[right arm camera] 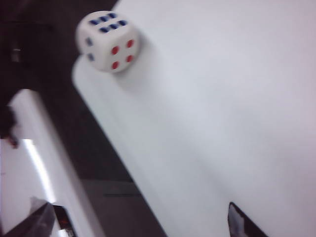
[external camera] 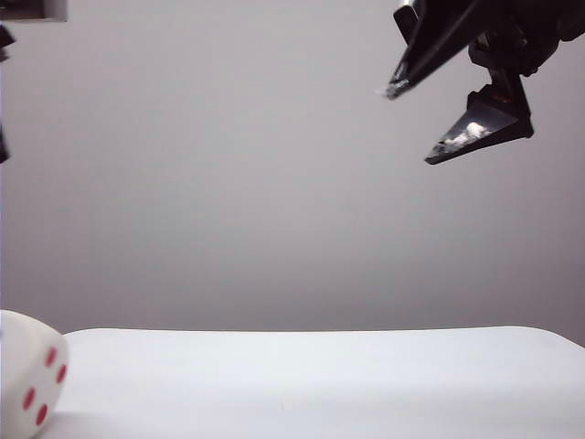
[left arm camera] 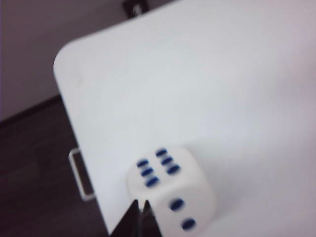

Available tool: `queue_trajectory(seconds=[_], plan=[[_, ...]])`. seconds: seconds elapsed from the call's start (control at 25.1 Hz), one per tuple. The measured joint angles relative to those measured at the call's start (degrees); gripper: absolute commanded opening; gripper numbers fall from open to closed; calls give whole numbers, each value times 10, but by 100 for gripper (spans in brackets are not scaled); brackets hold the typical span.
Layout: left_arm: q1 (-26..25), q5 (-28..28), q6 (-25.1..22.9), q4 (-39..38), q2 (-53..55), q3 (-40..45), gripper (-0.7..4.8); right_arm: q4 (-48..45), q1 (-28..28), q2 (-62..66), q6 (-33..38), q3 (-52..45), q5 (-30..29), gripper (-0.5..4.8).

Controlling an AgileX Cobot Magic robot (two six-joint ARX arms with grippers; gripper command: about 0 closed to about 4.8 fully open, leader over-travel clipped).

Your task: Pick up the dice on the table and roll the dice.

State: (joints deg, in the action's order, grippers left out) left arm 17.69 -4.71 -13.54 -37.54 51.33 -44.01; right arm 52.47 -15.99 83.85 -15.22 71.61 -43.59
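The dice (external camera: 27, 384) is tilted on the white table (external camera: 320, 384) at the far left of the exterior view, a face with red pips turned toward the middle. Seen from the left wrist, the dice (left arm camera: 170, 190) is near a table (left arm camera: 197, 89) edge, blue pips on top. My left gripper (left arm camera: 140, 203) is shut and empty, its tips well above the table, clear of the dice. My right gripper (external camera: 411, 125) hangs open and empty, high at the upper right. From the right wrist, that right gripper (right arm camera: 140, 224) is far from the dice (right arm camera: 108, 40) near the table's (right arm camera: 222, 108) corner.
Dark floor lies past the table edge beside the dice. A small white bracket (left arm camera: 81, 175) sticks out below that edge. A long white surface (right arm camera: 29, 163) runs beside the table in the right wrist view. A plain grey wall (external camera: 274, 183) stands behind.
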Motion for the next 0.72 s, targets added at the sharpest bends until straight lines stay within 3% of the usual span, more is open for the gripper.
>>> queue_trajectory(seconds=[0.2, 0.56, 0.72], plan=[[0, -38, -12, -57, -5, 0, -1, -16, 0, -2, 0, 1, -57, 479], [0, -113, -24, -130, -5, -13, -1, -27, -16, -2, -2, 1, -83, 479], [0, -188, -32, -172, -5, -49, -1, -27, -51, -2, -24, 1, -84, 479]])
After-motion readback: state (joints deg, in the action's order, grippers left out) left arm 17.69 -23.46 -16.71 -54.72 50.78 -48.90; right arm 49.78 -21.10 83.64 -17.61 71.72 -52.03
